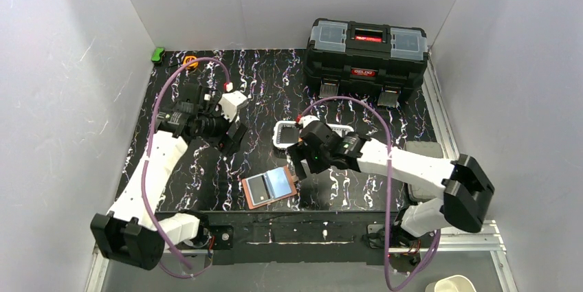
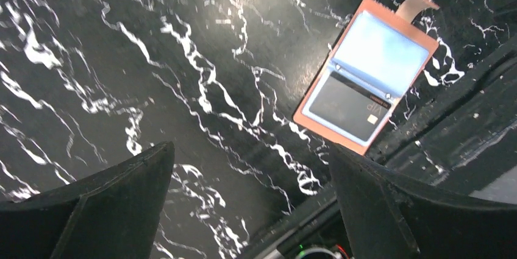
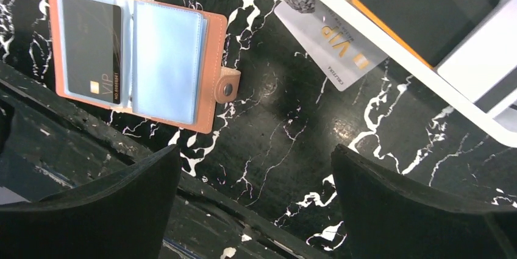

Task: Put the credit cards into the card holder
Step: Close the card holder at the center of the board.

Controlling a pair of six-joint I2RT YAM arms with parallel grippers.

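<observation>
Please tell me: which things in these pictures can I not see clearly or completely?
- Right wrist view: the grey card lies partly under the rim of the white basket, so its far end is hidden.
- Same view: the dark card in the basket covers an orange card. The picture edge cuts both, so how many there are is unclear.
- Top view: the right arm hides most of the basket.
- Top view: the card holder is too small for its print to be read.

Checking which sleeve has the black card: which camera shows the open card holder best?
The right wrist view: the card holder lies open, whole and sharp, the black card in the sleeve away from the snap tab. The left wrist view shows it too, with glare. The top view shows it small.
</observation>
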